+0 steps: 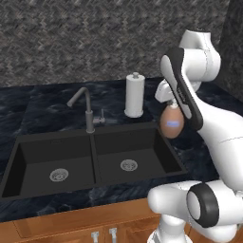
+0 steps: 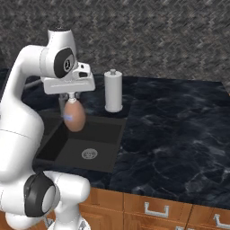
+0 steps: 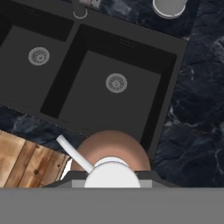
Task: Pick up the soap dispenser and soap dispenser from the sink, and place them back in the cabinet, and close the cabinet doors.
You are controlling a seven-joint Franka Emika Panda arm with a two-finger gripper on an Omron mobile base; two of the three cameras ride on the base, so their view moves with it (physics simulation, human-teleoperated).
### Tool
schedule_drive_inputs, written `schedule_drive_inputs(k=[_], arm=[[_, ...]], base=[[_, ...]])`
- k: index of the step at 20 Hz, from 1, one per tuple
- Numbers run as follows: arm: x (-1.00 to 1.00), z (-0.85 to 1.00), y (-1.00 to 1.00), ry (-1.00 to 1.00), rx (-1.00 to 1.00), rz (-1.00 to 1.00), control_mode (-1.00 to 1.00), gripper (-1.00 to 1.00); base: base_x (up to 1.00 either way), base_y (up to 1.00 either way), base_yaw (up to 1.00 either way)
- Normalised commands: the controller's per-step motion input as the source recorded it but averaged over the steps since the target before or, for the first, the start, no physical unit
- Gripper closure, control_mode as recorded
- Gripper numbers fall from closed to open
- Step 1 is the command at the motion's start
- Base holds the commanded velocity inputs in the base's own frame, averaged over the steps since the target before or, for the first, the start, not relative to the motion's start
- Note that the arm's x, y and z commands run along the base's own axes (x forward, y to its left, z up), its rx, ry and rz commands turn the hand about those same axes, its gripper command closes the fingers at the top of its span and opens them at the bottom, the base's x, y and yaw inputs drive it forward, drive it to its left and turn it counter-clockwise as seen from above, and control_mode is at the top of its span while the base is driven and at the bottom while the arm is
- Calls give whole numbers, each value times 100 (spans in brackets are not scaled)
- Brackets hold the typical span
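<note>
My gripper (image 1: 170, 102) (image 2: 71, 96) is shut on the white pump of the peach-orange, egg-shaped soap dispenser (image 1: 171, 124) (image 2: 74, 117). The bottle hangs upright in the air over the right edge of the black double-basin sink (image 1: 47, 156) (image 2: 103, 134). The hand view looks straight down past the soap dispenser (image 3: 109, 146) and its white spout at the sink (image 3: 113, 57), whose two basins hold nothing but their steel drains. The cabinet and the cabinet doors are in view below the counter.
A tall white paper-towel roll (image 1: 134, 95) (image 2: 113, 91) (image 3: 169, 6) stands on the dark marble counter behind the sink's right basin. The grey gooseneck faucet (image 1: 85, 107) rises behind the divider. Wooden drawer fronts (image 2: 155, 209) (image 1: 102, 232) run below the counter edge.
</note>
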Motion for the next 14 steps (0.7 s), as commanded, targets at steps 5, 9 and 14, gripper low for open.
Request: schedule_drive_inputs(k=[5, 9, 14], arm=[[-16, 0, 0, 0, -1, 0, -100, 100], [-9, 0, 0, 0, -2, 0, -100, 100], [-10, 0, 0, 0, 0, 0, 100, 100]], base=[[0, 0, 0], [0, 0, 0], [-3, 0, 0]])
